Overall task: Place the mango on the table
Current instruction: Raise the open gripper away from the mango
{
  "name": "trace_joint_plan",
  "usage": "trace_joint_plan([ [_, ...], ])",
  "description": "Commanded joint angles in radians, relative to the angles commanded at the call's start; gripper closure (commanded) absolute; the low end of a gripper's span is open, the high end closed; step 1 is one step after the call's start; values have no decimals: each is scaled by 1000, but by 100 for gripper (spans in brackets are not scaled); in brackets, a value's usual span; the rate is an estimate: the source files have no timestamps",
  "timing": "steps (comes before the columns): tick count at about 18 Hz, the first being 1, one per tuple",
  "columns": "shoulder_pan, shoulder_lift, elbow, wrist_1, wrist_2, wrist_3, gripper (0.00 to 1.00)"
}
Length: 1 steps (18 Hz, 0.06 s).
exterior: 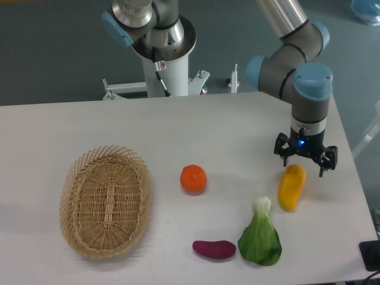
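Mango: the smooth, elongated yellow-orange mango (291, 187) lies flat on the large white matte table (89, 124), free of the pincer, its upper end just below the fingertips.
Gripper: the black two-finger gripper (306, 164) hangs directly above the mango's upper end, its fingers spread apart and holding nothing.
Step in hand: release looks done; what remains is clearing away from the fruit.
How to do it well: lift straight up with the fingers kept wide, so neither tip brushes the mango and rolls it toward the table's near edge.
Leafy green vegetable (260, 236): just below and left of the mango, close but apart.
Purple sweet potato (214, 249): further left of the mango, beside the greens.
Round orange citrus (193, 179): well left of the mango, level with it.
Oval woven wicker basket (105, 202): far left of the mango, nothing visible inside.
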<state>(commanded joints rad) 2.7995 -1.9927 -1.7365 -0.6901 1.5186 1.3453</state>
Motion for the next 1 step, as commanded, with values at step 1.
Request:
trace_joint_plan([
  [1,3,3,3,-12,0,0,0],
])
